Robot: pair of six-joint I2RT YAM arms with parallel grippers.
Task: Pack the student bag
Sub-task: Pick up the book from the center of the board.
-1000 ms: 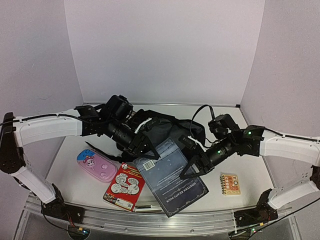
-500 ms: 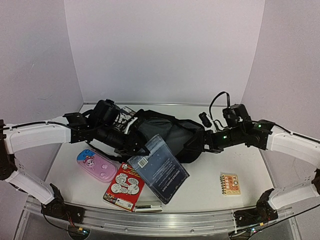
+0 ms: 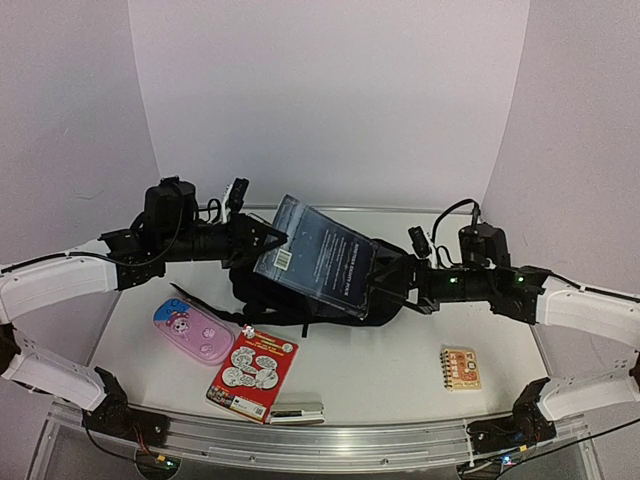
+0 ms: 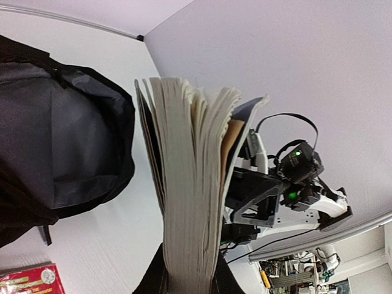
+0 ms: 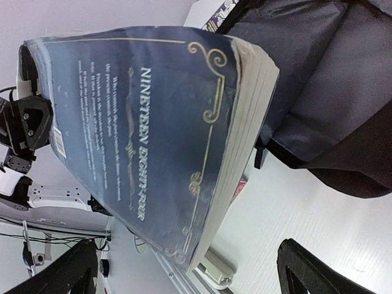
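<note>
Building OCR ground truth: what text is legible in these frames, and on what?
"NINETEEN EIGHTY-FOUR": cover of the blue book.
Blurb lines beside it and the barcode digits: too blurred.
Red booklet: print too small.
Spiral notepad: print too small.
Pink case: cartoon only, no readable text.

A blue Nineteen Eighty-Four paperback (image 3: 320, 258) tilts in mid-air; on the white table (image 3: 400, 370) lie a pink pencil case (image 3: 192, 331), red booklet (image 3: 252, 372) and spiral notepad (image 3: 460, 367).
</note>
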